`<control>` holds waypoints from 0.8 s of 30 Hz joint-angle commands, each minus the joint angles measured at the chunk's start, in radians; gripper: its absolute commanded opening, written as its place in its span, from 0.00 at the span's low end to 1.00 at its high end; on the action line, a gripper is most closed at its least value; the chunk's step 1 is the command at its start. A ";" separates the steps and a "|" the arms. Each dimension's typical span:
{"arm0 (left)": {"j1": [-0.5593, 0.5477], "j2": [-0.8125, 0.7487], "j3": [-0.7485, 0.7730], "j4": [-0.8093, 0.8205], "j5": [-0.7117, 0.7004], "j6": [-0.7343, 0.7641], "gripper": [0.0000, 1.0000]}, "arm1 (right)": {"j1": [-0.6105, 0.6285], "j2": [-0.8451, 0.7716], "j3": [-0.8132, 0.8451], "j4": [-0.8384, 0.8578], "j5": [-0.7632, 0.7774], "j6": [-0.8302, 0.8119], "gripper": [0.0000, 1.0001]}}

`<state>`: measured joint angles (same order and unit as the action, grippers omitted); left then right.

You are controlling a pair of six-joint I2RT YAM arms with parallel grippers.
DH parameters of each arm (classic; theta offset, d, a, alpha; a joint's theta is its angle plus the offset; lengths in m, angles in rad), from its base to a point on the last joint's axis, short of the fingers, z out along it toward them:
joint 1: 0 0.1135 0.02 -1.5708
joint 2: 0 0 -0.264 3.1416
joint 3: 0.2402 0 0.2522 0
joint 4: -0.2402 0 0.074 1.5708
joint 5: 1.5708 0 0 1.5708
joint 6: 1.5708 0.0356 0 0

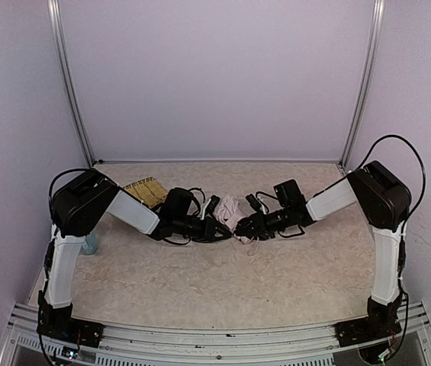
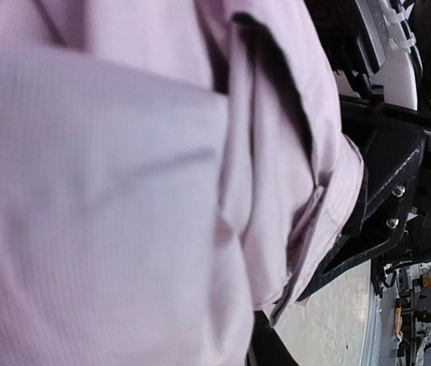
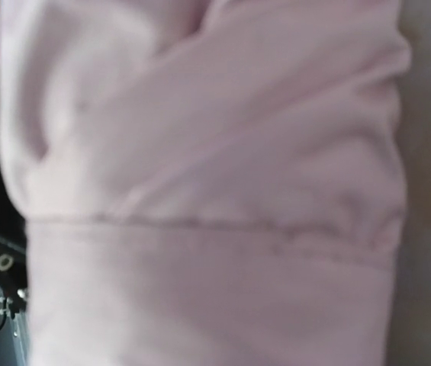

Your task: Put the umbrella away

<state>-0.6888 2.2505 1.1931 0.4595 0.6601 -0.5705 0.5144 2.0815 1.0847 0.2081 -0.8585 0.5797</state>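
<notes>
Two pincers meet at the umbrella, mid-surface.
Top view: the umbrella [image 1: 230,207], bunched, sits between the left pincer [image 1: 220,231] and the right pincer [image 1: 241,229]. Left wrist, then right wrist: pink fabric fills both, so I cannot tell either pincer's opening or hold.

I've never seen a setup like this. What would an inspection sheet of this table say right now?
Surface: beige mottled table, no spills seen.
Job's things: pink umbrella, bunched mid-table between the arms.
Clutter: woven tray behind the left arm; pale blue object beside that arm.
Grippers: left gripper and right gripper both at the umbrella's fabric; open or shut cannot be told.
Cables: black loops over each arm's elbow.
Surroundings: lilac walls, metal rails; nothing else seen.
</notes>
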 commanded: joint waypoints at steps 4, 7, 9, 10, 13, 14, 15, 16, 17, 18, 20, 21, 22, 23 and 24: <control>0.032 0.020 -0.121 -0.205 -0.173 0.010 0.24 | -0.001 -0.095 -0.016 0.064 0.008 -0.061 0.00; 0.023 -0.089 -0.195 -0.128 -0.214 0.058 0.30 | -0.003 -0.145 -0.020 0.052 0.014 -0.107 0.00; 0.002 -0.185 -0.247 -0.087 -0.277 0.110 0.33 | -0.010 -0.185 -0.021 0.033 0.019 -0.139 0.00; -0.006 -0.230 -0.265 -0.082 -0.318 0.142 0.36 | -0.020 -0.206 -0.017 0.010 0.033 -0.150 0.00; -0.061 -0.346 -0.270 -0.116 -0.472 0.239 0.48 | -0.066 -0.272 -0.010 -0.104 0.164 -0.154 0.00; -0.079 -0.385 -0.262 -0.133 -0.551 0.266 0.52 | -0.085 -0.296 -0.013 -0.153 0.231 -0.157 0.00; -0.095 -0.411 -0.257 -0.146 -0.614 0.285 0.58 | -0.104 -0.325 -0.019 -0.199 0.299 -0.162 0.00; -0.107 -0.434 -0.252 -0.153 -0.665 0.295 0.69 | -0.126 -0.355 -0.032 -0.245 0.382 -0.169 0.00; -0.114 -0.453 -0.248 -0.159 -0.703 0.301 0.83 | -0.145 -0.385 -0.042 -0.292 0.471 -0.181 0.00; -0.119 -0.469 -0.240 -0.163 -0.731 0.304 0.86 | -0.162 -0.413 -0.047 -0.339 0.569 -0.200 0.00; -0.119 -0.497 -0.219 -0.177 -0.767 0.309 0.98 | -0.191 -0.453 -0.053 -0.433 0.820 -0.259 0.00; -0.118 -0.503 -0.205 -0.190 -0.780 0.311 0.98 | -0.214 -0.464 -0.060 -0.460 0.924 -0.281 0.00; -0.117 -0.508 -0.187 -0.209 -0.788 0.316 0.99 | -0.261 -0.465 -0.060 -0.477 0.987 -0.303 0.00; -0.117 -0.509 -0.166 -0.229 -0.798 0.322 0.99 | -0.306 -0.457 -0.051 -0.492 1.015 -0.316 0.00; -0.117 -0.509 -0.150 -0.248 -0.809 0.328 0.99 | -0.348 -0.441 -0.036 -0.507 1.018 -0.327 0.00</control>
<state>-0.8139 1.7645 0.9733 0.2981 -0.0162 -0.2970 0.2878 1.6470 1.0409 -0.1669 -0.1684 0.3534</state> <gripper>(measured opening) 0.984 0.285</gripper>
